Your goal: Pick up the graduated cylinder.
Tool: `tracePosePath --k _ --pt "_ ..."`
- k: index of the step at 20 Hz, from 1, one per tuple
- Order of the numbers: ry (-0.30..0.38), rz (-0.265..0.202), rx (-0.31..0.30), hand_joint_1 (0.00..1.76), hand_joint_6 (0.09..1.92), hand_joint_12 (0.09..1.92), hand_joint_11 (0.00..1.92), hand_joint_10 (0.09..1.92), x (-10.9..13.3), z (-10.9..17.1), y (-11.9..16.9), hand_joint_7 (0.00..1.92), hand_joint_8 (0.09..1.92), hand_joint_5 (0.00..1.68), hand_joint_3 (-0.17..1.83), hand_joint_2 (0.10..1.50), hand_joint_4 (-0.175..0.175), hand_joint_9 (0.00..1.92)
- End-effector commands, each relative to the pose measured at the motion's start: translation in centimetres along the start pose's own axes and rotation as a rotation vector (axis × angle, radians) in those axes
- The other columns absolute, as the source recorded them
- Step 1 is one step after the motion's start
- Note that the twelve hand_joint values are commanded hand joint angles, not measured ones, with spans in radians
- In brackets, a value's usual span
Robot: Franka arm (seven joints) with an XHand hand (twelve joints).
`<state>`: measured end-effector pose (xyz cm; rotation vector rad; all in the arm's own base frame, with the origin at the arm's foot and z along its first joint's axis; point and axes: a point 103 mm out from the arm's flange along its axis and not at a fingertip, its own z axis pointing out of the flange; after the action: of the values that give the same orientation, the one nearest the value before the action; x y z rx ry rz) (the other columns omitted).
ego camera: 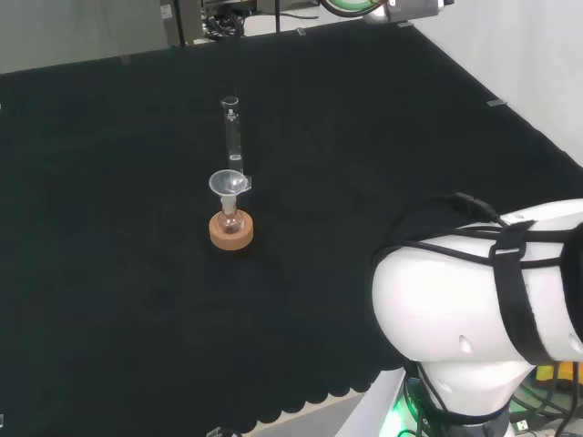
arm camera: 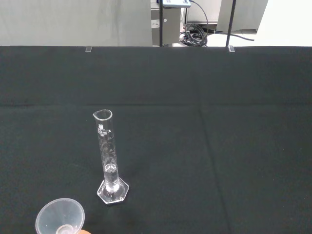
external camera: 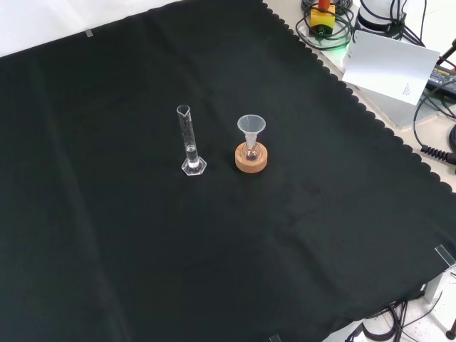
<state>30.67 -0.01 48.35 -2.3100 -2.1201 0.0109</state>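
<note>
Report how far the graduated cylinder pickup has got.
Nothing looks done yet: the graduated cylinder stands upright on the black cloth, untouched, beside the funnel in a small flask on its cork ring. Nothing is being grasped. The approach, the grasp and the lift are all left.

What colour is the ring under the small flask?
Light brown cork, on the ring under the flask; clearest in the front view.

Clear glass on black cloth, and my arm is white.

There's a see-through cylinder [external camera: 189, 140] with fine pale markings, and a clear funnel [external camera: 251, 126] over a tan cork ring [external camera: 252, 159]. The cloth [external camera: 107, 235] is plain black with a scalloped edge, and my white arm link [ego camera: 474, 309] wears black straps.
</note>
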Motion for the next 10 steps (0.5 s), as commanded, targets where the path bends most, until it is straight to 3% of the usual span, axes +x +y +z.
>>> tracePosePath --k 1,4,10 --pt "-0.011 0.001 -0.009 0.13 0.09 1.37 0.1 0.09 -0.03 -0.03 0.07 0.05 0.6 0.33 0.0 1.29 -0.008 0.54" --pt "-0.008 0.001 -0.008 0.01 0.09 1.35 0.1 0.09 -0.08 -0.04 0.25 0.06 0.58 0.33 0.03 1.37 0.0 0.54" --pt "-0.003 0.014 0.0 0.0 0.09 1.35 0.1 0.09 -0.33 0.45 0.74 0.06 0.57 0.34 0.04 1.38 0.0 0.54"
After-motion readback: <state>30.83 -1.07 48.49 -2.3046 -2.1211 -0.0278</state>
